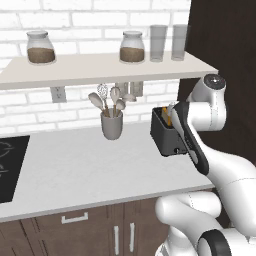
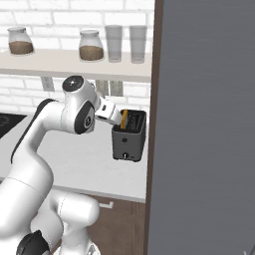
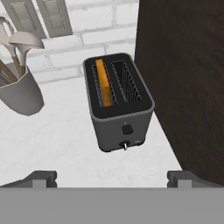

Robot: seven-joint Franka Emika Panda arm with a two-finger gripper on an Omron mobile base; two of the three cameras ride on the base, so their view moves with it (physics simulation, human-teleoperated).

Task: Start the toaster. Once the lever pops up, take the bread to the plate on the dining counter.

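Note:
The dark grey toaster [image 3: 120, 107] stands on the white counter [image 3: 57, 140] against a dark tall panel, also seen as the toaster [image 1: 167, 136] [image 2: 128, 142]. The bread [image 3: 103, 83] stands in its left slot, an orange-tan slice with its top edge near the slot's rim; the bread [image 2: 124, 119] peeks out there too. A small knob [image 3: 127, 129] and a lever [image 3: 125, 145] sit low on the toaster's front. My gripper [image 3: 113, 178] hovers above and in front of the toaster, open wide, holding nothing. The plate and the dining counter are out of view.
A grey utensil cup [image 1: 112, 125] with spoons and a whisk stands left of the toaster. The dark tall cabinet side [image 3: 183, 78] rises right beside the toaster. A shelf [image 1: 100, 66] with jars and glasses hangs above. A black cooktop [image 1: 10, 165] lies far left.

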